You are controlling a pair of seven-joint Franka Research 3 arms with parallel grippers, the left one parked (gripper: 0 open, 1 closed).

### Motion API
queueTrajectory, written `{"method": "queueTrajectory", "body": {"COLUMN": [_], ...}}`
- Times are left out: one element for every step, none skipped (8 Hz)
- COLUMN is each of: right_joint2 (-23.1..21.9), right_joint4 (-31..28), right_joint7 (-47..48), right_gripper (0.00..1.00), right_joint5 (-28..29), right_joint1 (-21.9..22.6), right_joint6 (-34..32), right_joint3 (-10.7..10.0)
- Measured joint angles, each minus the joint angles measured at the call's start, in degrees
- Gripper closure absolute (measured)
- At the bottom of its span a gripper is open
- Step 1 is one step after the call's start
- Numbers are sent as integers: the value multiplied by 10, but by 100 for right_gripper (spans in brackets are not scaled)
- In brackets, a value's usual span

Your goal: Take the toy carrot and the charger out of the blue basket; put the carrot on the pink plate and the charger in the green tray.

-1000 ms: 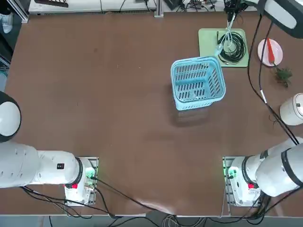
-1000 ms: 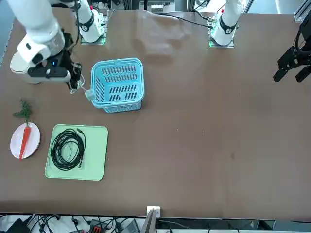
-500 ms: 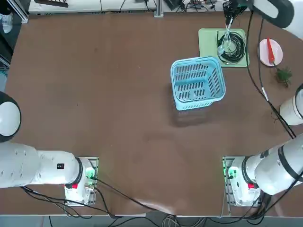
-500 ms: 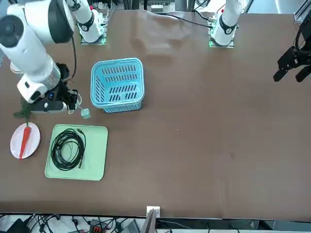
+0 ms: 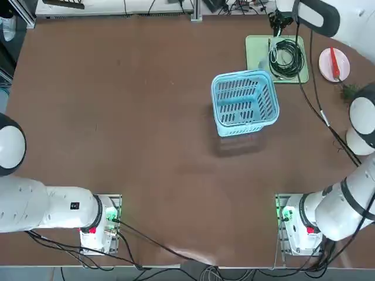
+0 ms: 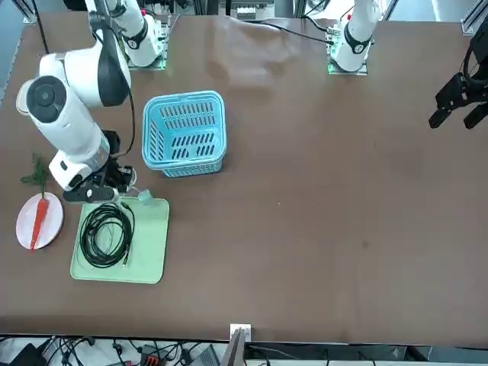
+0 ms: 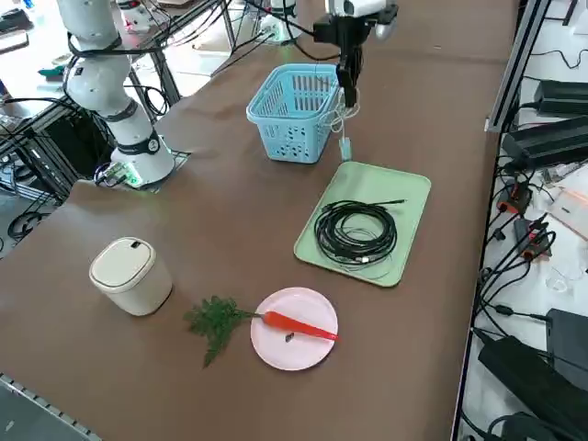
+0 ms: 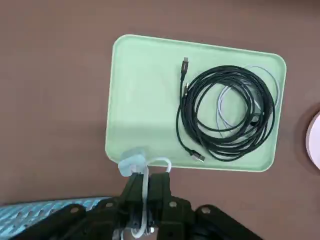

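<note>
Right, the charger [image 8: 132,162] is up in the right gripper [image 8: 148,178], by its white cable; the jaws are closed fully on that cable, not on the plug block. The plug hangs just off the fingertips, on the robot's left, with the cable looped through the grip.

Key relation: the green tray [image 8: 142,100] lies ahead of the grip, away from the arm bases. The plug is seen over its near-left corner in the wrist view; clearance above the rim can't be told. Right arm is the nearer one. The tray's bare left part looks like the better target, as the black cable [image 8: 227,120] is coiled on the right.

A bit more forward and rightward travel is probably needed before lowering; if released here, the plug could be caught on the rim.
</note>
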Motion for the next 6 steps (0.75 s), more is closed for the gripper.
{"method": "queueTrajectory", "body": {"right_joint2": [17, 32, 46, 57, 66, 73], "right_joint4": [0, 0, 1, 1, 5, 11], "right_joint7": [-2, -21, -55, -101, -150, -182], "right_gripper": [97, 97, 97, 97, 97, 97], "right_joint5": [0, 1, 19, 56, 86, 99], "right_joint1": [-9, -20, -34, -53, -71, -81], "right_joint6": [10, 16, 21, 24, 24, 24], "right_joint3": [0, 0, -1, -1, -2, -2]}}
